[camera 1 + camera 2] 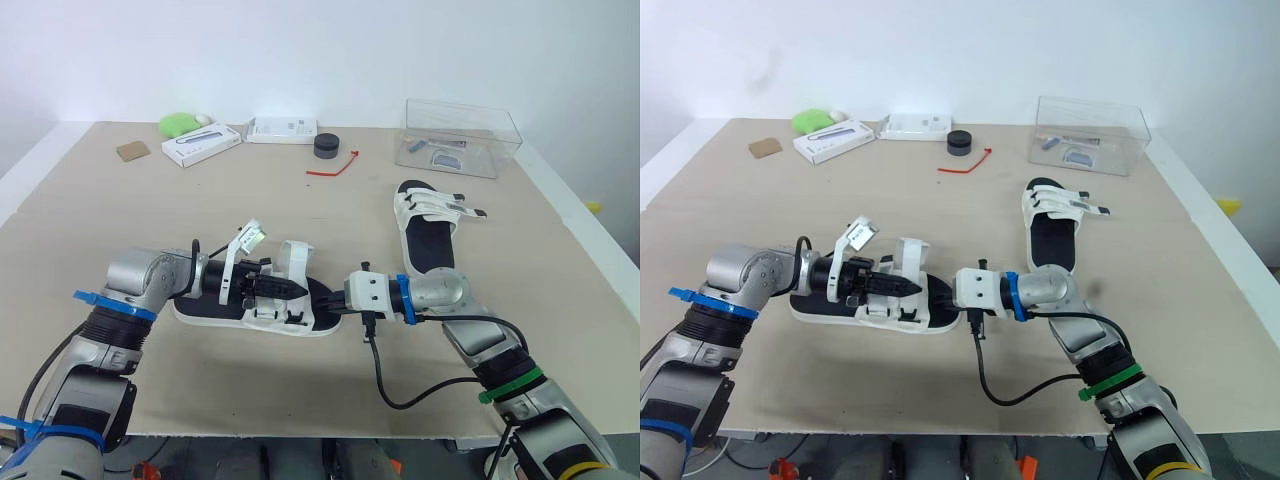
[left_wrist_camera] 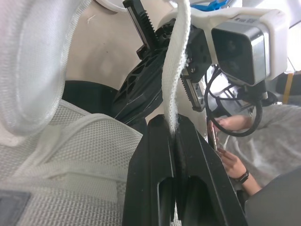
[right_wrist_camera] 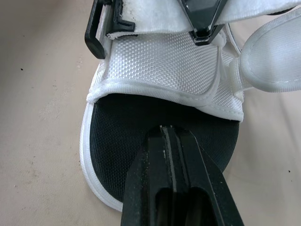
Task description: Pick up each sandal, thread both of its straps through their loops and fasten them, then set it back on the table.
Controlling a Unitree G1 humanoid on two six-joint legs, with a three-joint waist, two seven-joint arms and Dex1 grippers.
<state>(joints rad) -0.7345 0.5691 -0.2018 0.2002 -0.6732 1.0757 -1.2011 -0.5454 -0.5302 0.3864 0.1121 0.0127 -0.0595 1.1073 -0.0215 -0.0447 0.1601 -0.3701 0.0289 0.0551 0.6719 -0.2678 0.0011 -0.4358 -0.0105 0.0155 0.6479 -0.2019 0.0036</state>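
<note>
Between the two end effectors, we find the near sandal [image 1: 205, 309] lying flat on the table [image 1: 300, 210]. The right end effector [image 3: 171, 132], fingers shut, bears on the toe footbed, apparently to steady it. The left end effector [image 2: 173, 123] is clamped on a white strap [image 2: 176, 70] drawn out ahead of its tips, likely for threading.

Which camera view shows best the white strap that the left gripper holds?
Left wrist view: the white strap rises from between the shut fingers of the left gripper, close and unhidden. The eye views show the gripper at the near sandal, the strap too small to tell. The right wrist view shows the sandal's toe band.
</note>
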